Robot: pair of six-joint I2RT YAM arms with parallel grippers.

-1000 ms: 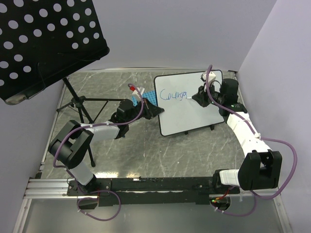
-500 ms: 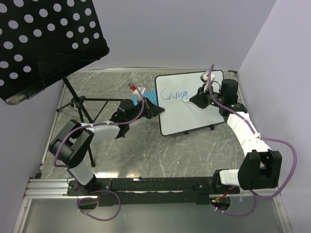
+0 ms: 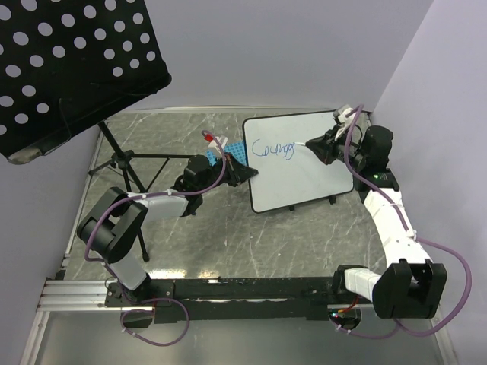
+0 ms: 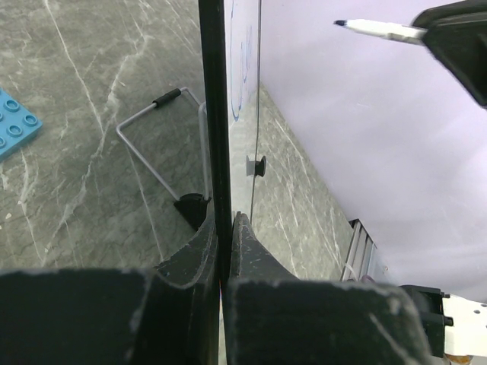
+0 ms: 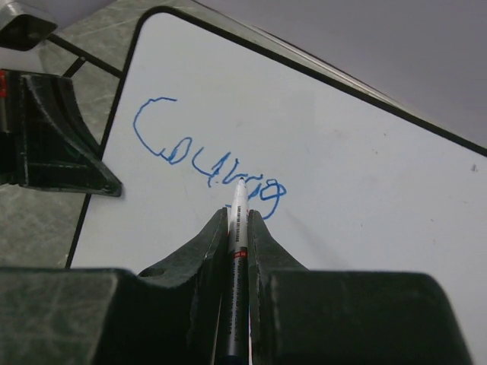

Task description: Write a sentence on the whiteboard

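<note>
Two grippers cooperate: left gripper pinching the edge of the large white rounded-corner whiteboard tilted far right on the grey marbled table, right gripper clamping a slim white marker, whose tip should meet the board lightly just past the unfinished blue cursive sentence.

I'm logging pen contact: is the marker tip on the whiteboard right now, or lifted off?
Lifted off. In the left wrist view the marker tip hangs in open air, with a clear gap to the face of the whiteboard.

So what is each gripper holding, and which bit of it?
Right gripper pinches the white marker pen by its barrel; left gripper clamps the big white whiteboard by its dark edge.
</note>
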